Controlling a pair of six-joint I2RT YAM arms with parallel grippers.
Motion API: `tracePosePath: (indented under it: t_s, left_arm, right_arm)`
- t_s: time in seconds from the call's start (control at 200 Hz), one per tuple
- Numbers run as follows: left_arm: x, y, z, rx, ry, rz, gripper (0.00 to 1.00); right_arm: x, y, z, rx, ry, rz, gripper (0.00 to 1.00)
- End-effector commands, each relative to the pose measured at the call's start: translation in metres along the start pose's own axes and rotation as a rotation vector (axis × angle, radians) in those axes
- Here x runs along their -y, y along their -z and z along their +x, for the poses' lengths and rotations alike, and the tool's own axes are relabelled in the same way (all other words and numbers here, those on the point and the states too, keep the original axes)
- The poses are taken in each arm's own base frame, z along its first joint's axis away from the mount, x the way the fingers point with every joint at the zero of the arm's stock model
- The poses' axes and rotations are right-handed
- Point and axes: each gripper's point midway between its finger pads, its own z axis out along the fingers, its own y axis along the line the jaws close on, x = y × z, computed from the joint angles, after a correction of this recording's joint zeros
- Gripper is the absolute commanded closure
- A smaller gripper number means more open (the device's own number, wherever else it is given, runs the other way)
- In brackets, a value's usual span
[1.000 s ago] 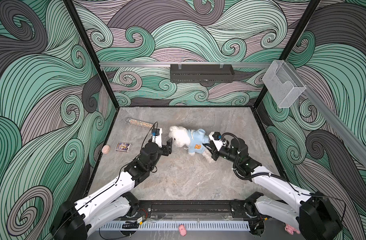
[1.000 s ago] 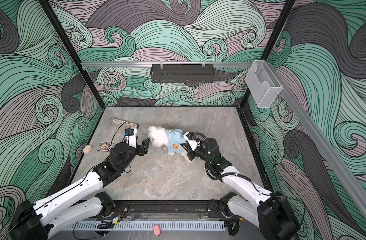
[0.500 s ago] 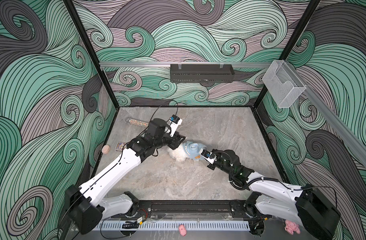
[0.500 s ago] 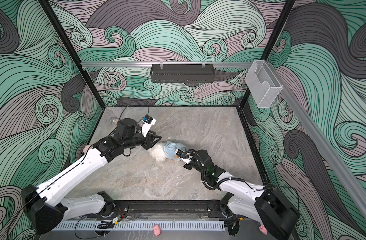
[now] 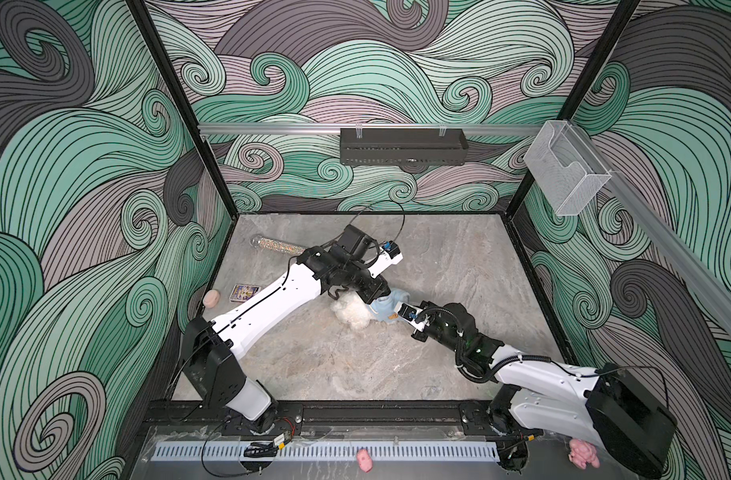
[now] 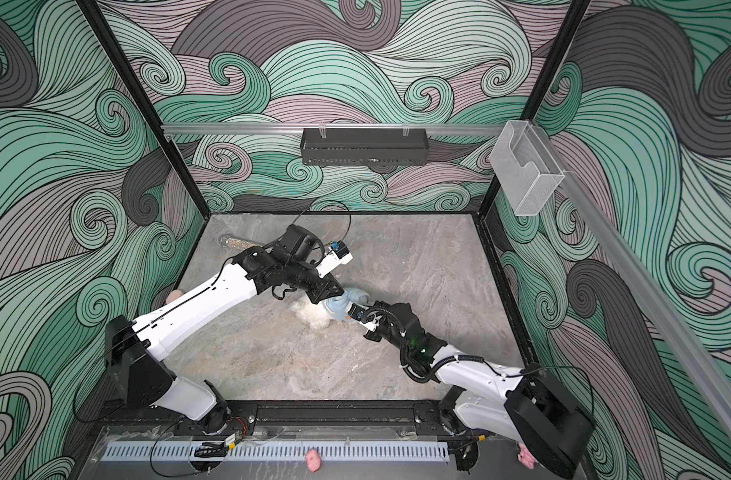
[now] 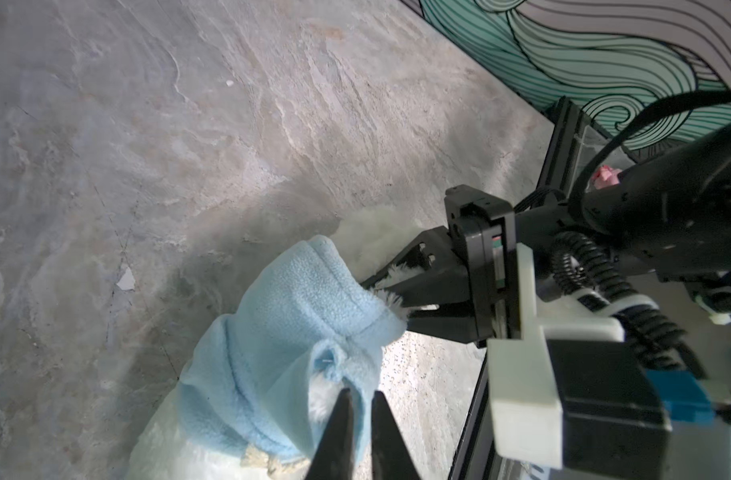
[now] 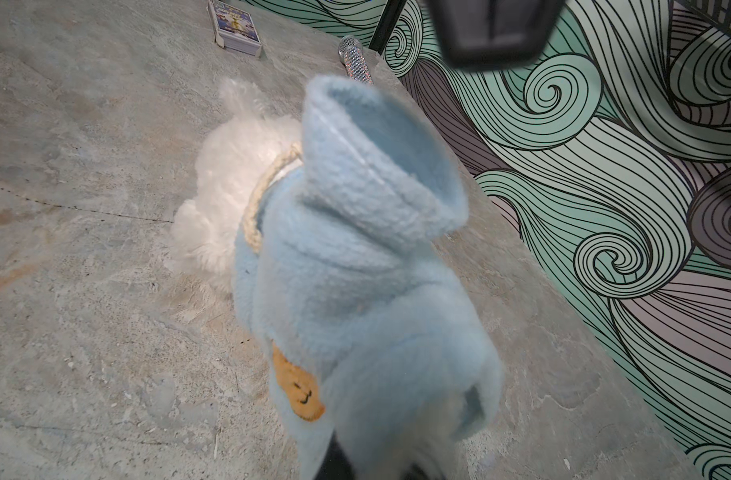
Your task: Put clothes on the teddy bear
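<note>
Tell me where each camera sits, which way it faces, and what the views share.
Top views: above the front rail, looking down at the table; both arms, left gripper and right gripper meeting at the teddy bear in a blue hoodie.
Left wrist: on the left arm, looking past its fingers at the hoodie; right gripper opposite, fur between its jaws.
Right wrist: on the right arm, behind the hoodie, facing card box and glitter tube; own fingers barely seen.
Shared: all show bear and hoodie.

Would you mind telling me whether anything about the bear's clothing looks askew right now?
Yes: the blue fleece top sits bunched and twisted on the teddy bear; one sleeve-like opening sticks up empty.
</note>
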Motion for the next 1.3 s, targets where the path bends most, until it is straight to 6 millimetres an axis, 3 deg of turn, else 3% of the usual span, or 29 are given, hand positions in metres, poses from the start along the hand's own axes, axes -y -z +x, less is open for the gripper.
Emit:
tracePosePath:
  t_s: [0.0,0.36,0.59,0.885,1.091,1.296]
  left_arm:
    - [-0.002,0.000,0.008,-0.081,-0.029,-0.022,0.90]
    - [-0.012,-0.017,0.022,-0.211,-0.024,-0.027,0.90]
    - [-0.014,-0.025,0.039,-0.300,-0.079,-0.019,0.79]
    - [0.003,-0.025,0.048,-0.330,-0.209,0.083,0.70]
    - [0.008,-0.026,0.047,-0.305,-0.281,0.120,0.65]
    - [-0.006,-0.040,0.033,-0.255,-0.321,0.057,0.62]
  right_arm:
    - [0.010,0.001,-0.018,0.061,0.026,0.039,1.00]
    - [0.010,0.003,-0.019,0.060,0.026,0.044,1.00]
    - [0.010,0.003,-0.021,0.075,0.005,0.040,1.00]
    - [0.015,0.005,-0.024,0.097,-0.155,0.013,1.00]
    - [0.020,0.010,-0.027,0.131,-0.254,-0.028,1.00]
    - [0.013,0.012,-0.041,0.205,-0.301,-0.100,1.00]
